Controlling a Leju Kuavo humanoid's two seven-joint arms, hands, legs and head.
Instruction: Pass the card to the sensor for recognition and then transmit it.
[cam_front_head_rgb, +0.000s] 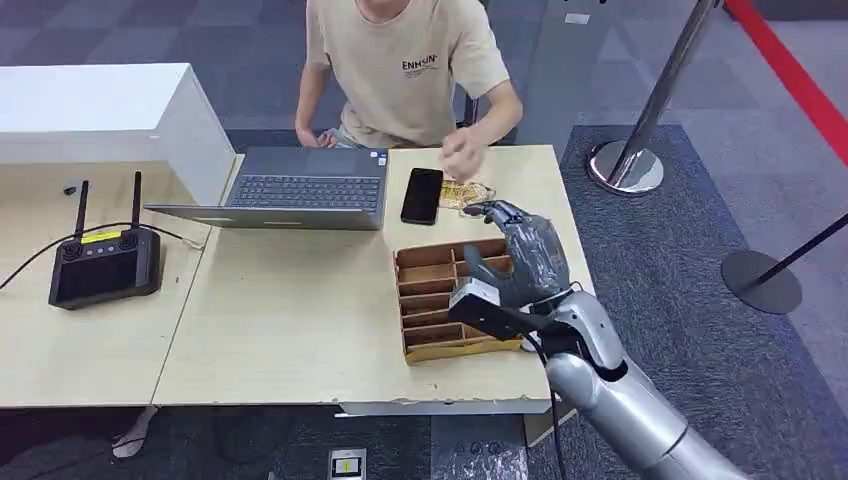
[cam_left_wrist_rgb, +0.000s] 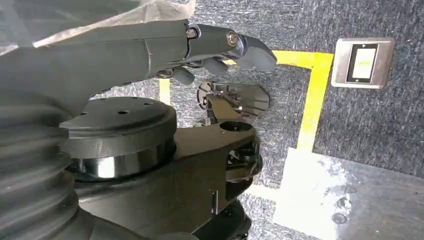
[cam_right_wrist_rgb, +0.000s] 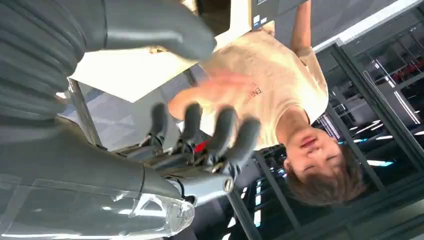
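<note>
The robot's right hand (cam_front_head_rgb: 520, 255) is raised above the far end of a brown cardboard divider tray (cam_front_head_rgb: 430, 300) at the right side of the wooden table (cam_front_head_rgb: 280, 320), its fingers spread apart and nothing between them. The right wrist view confirms this from behind the hand (cam_right_wrist_rgb: 200, 135): the thumb and the dark fingers (cam_right_wrist_rgb: 222, 125) stand apart, unclenched, with only air in the gap, and past them a person in a beige T-shirt (cam_right_wrist_rgb: 270, 85) with a blurred hand (cam_right_wrist_rgb: 220, 87) reaching toward the robot. Just beyond the fingertips, in the head view, the person's hand (cam_front_head_rgb: 462, 155) hovers over a small yellowish card (cam_front_head_rgb: 462, 193) lying on the tabletop beside a black phone (cam_front_head_rgb: 422, 195); whether the hand touches the card cannot be told. Farther left sit an open laptop (cam_front_head_rgb: 300, 185) and a black remote controller (cam_front_head_rgb: 103, 262) with two antennas, next to a white box (cam_front_head_rgb: 110, 110). The left hand (cam_left_wrist_rgb: 210, 50) hangs low over grey carpet marked with yellow tape (cam_left_wrist_rgb: 312, 95), its fingers loosely bent and holding nothing, near a silver floor socket (cam_left_wrist_rgb: 362, 62).
</note>
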